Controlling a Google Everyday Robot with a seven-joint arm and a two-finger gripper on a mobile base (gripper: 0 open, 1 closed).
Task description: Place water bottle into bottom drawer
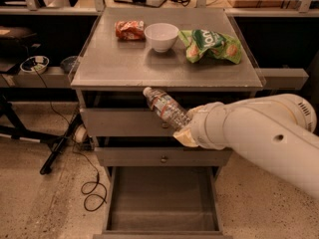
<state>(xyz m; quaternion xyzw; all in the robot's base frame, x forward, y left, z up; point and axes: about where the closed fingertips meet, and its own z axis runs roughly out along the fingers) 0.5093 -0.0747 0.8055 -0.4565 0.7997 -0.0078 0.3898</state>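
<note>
The water bottle (165, 107) is a clear crinkly bottle with a white cap, held tilted with the cap up and to the left, in front of the top drawer face. My gripper (185, 131) is shut on the bottle's lower end, at the end of my white arm that reaches in from the right. The bottom drawer (162, 220) is pulled open below, a deep grey tray with a plain inside. The bottle hangs above the drawer's back edge, well above its floor.
On the cabinet top (124, 68) lie a red snack packet (129, 30), a white bowl (161, 36) and a green chip bag (212, 45). Two upper drawers with round knobs (163, 159) are closed. Black cables (92, 193) and a stand leg (57, 151) lie on the floor at left.
</note>
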